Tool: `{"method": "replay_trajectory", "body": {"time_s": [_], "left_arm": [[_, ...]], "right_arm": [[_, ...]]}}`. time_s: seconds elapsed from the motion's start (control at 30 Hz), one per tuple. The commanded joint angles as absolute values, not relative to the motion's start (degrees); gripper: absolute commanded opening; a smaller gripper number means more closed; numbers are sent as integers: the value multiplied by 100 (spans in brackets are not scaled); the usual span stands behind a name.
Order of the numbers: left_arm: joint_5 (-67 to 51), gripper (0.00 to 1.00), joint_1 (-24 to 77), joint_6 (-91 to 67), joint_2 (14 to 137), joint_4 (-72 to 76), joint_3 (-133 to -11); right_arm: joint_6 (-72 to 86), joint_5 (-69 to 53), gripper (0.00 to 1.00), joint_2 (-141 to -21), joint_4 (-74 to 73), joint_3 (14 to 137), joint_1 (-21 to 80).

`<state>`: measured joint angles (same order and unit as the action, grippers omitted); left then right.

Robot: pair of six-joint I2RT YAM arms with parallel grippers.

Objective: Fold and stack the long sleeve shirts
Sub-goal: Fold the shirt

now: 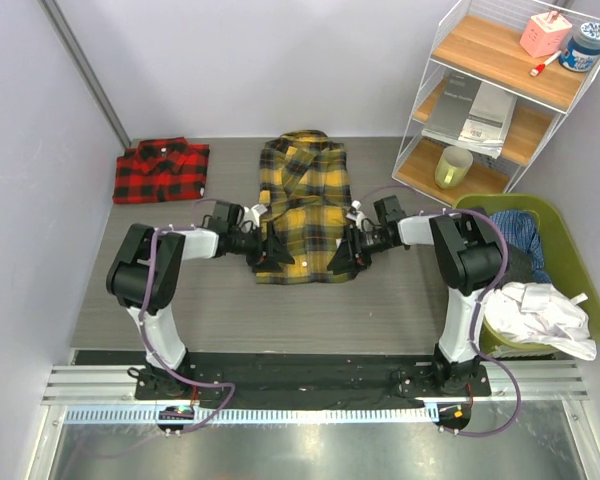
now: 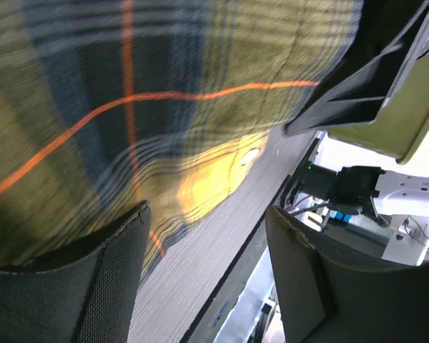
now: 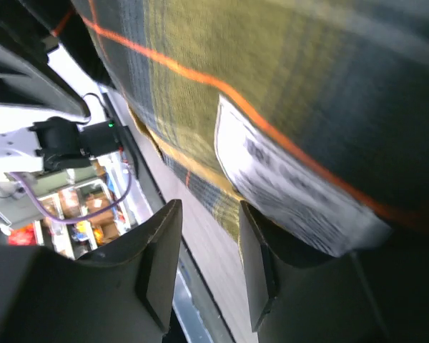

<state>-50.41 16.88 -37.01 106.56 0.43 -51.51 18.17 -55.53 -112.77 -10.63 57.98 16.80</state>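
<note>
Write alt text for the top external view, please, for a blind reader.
A yellow-and-black plaid shirt lies mid-table, with the left gripper and right gripper at its near corners. A folded red-and-black shirt sits at the far left; a shelf and laundry basket stand right.

This looks like a robot lab cell: plain partition walls [image 1: 260, 70], aluminium mounting rail [image 1: 540, 385], staged wire shelf [image 1: 480, 45].

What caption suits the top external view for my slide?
Left gripper and right gripper at opposite sides of the yellow plaid shirt; folded red plaid shirt far left.
</note>
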Motion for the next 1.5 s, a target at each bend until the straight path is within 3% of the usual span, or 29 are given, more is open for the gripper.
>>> {"method": "replay_trajectory", "body": {"time_s": [0.0,0.17,0.37,0.5,0.77,0.97,1.27,1.47], "left_arm": [[-4315,66,1512,-3612,10417,-431,-4433],[-5156,66,1538,-3402,9476,-325,-3789],[-5634,67,1599,-3042,8324,-316,-4393],[-5406,66,1626,-3041,8902,-255,-5237],[-4896,62,1495,-2768,11345,-509,-7555],[-4606,60,1178,-3225,12373,-360,-7963],[-4639,61,1020,-3261,12103,-343,-7146],[-5229,65,1063,-2847,10523,-255,-6743]], "right_arm": [[1590,-5203,45,-11216,-1283,5380,1669],[1898,-5431,45,-10137,-1230,4869,2100],[1521,-5564,47,-9308,-1652,5790,1951],[1292,-5449,47,-10086,-1644,6896,1890],[1046,-5248,44,-12004,-1608,8585,1539],[1002,-4975,43,-12990,-1582,9114,1178],[686,-4922,45,-12641,-1845,8640,1143],[659,-5370,51,-11270,-2319,8369,1213]]}}
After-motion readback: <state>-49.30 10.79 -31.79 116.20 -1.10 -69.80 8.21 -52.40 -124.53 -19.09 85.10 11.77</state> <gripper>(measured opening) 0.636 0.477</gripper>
